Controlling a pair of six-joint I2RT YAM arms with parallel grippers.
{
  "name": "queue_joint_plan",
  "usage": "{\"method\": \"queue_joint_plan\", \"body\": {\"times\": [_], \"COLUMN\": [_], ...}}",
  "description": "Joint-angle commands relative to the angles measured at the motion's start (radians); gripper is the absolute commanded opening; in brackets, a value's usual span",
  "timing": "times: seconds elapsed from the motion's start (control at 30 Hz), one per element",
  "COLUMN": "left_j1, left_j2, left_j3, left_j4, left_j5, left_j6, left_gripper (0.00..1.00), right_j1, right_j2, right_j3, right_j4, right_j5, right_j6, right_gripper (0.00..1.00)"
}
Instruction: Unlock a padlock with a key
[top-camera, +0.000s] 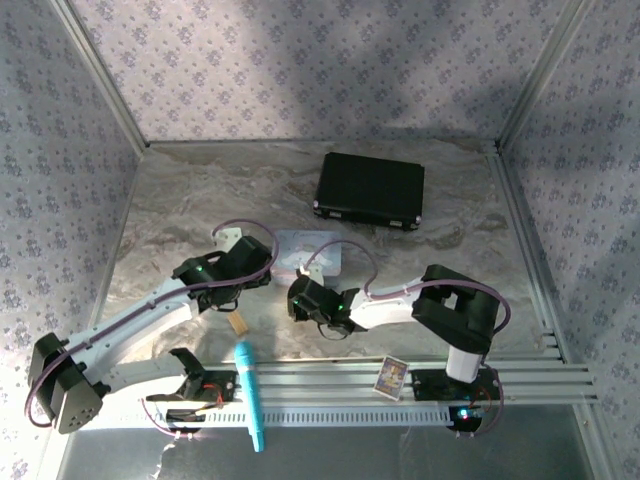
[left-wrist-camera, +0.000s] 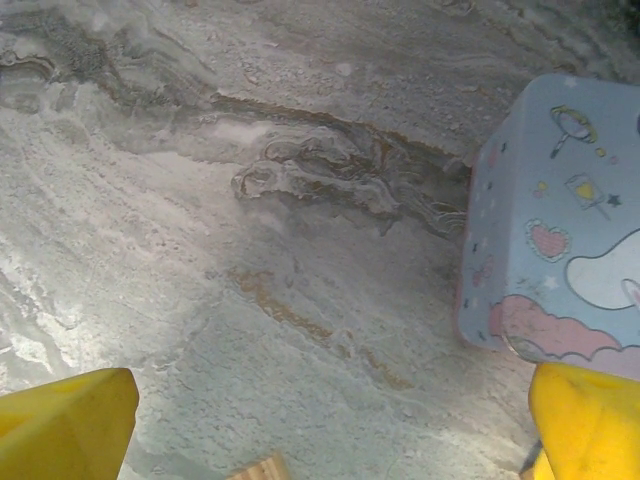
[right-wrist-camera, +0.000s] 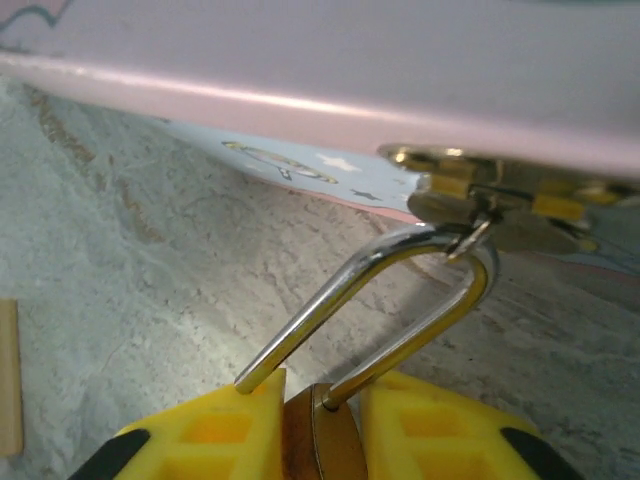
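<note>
The padlock was held by its brass body in the closed right gripper; its silver shackle rose ahead of the fingers and passed through the hasp of the pastel tin directly above; one shackle leg stood free outside the body, so the lock was judged already opened. The left gripper stood wide open and empty over the bare counter, the tin's corner just beside its right finger; the key could not be made out, and whether it sat in the keyhole could not be told, the body's underside being hidden between the fingers. Steadying the lock was therefore judged done; so was unlocking it with the key. A tan block lay near, behind the left gripper; a teal pen, a small card and a black case lay well apart, and nothing was seen blocking the lock.
</note>
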Motion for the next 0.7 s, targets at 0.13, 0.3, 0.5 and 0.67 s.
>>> {"method": "queue_joint_plan", "body": {"times": [0.13, 0.3, 0.5, 0.67], "left_j1": [0.004, -0.044, -0.189, -0.228], "left_j2": [-0.021, 0.004, 0.172, 0.348], "left_j3": [-0.002, 0.036, 0.129, 0.201], "left_j4": [0.085, 0.162, 0.196, 0.233], "left_j5": [0.052, 0.079, 0.064, 0.038], "left_j6": [0.133, 0.360, 0.676, 0.846], "left_gripper": [1.00, 1.00, 1.00, 0.98], "right_j1": [-0.021, -0.105, -0.168, -0.213], "right_j2": [-0.058, -0.095, -0.101, -0.105], "right_j3": [-0.179, -0.315, -0.382, -0.435], "right_j4": [0.021, 0.214, 0.361, 0.423], "right_j5": [-0.103, -0.190, -0.311, -0.377], "right_j6": [0.065, 0.095, 0.058, 0.030], "right_gripper": [0.06, 0.00, 0.00, 0.00]}}
